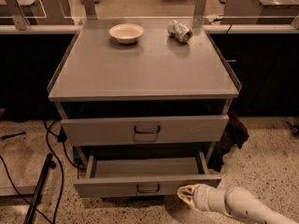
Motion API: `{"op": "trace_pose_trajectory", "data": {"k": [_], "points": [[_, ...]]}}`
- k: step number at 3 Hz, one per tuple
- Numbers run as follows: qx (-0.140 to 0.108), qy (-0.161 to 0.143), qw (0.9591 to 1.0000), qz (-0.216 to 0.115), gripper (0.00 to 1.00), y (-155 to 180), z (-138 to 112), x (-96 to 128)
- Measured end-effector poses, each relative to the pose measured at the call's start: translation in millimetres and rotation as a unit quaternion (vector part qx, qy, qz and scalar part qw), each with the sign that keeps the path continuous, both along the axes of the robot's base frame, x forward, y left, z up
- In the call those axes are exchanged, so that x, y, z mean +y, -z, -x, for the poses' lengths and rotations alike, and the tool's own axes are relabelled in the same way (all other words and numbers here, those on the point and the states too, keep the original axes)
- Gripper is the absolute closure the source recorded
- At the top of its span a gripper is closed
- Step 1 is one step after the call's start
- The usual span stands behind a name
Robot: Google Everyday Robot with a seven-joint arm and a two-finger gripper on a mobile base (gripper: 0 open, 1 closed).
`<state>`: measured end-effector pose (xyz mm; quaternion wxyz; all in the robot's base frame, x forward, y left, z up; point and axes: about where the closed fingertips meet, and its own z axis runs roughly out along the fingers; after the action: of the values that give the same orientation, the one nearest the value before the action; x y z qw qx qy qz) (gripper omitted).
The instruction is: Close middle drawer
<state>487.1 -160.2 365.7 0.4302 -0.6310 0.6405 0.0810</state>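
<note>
Here the gripper (186, 196) sits by the open middle drawer (107, 189) (arm (243, 207) cropped).

Gripper (185, 195) beside middle drawer (112, 188), right end (arm (245, 208) cut by lower-right edge); space beneath drawer hidden.

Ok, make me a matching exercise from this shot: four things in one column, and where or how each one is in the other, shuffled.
1 bowl
2 can
3 middle drawer
4 gripper

A pulled out
B cabinet top, back right
C low, before the pulled-out front, right of centre
D cabinet top, back left

Pairs: 1-D, 2-B, 3-A, 4-C.
</note>
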Motion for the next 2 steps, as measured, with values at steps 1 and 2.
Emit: {"op": "trace_pose_trajectory", "data": {"k": [1, 2], "points": [[-0.023, 0.01, 0.9997, 0.002, 1.0, 0, -21, -1], [-0.045, 0.023, 0.9987, 0.004, 1.0, -1, -55, -2]]}}
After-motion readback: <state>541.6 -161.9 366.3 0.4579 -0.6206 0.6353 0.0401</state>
